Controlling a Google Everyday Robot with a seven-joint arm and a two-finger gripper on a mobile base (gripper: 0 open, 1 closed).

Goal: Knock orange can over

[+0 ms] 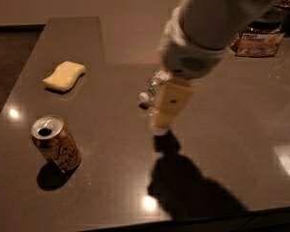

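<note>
The orange can (57,144) stands upright on the dark table (241,144) at the front left, its silver top with the pull-tab opening showing. My gripper (163,121) hangs from the white arm over the middle of the table, well to the right of the can and apart from it. It hides part of a clear plastic water bottle (153,84) that lies on its side behind it.
A yellow sponge (64,75) lies at the left, behind the can. A snack packet (257,42) stands at the back right. The table's front edge runs close below the can, and the left edge is near it.
</note>
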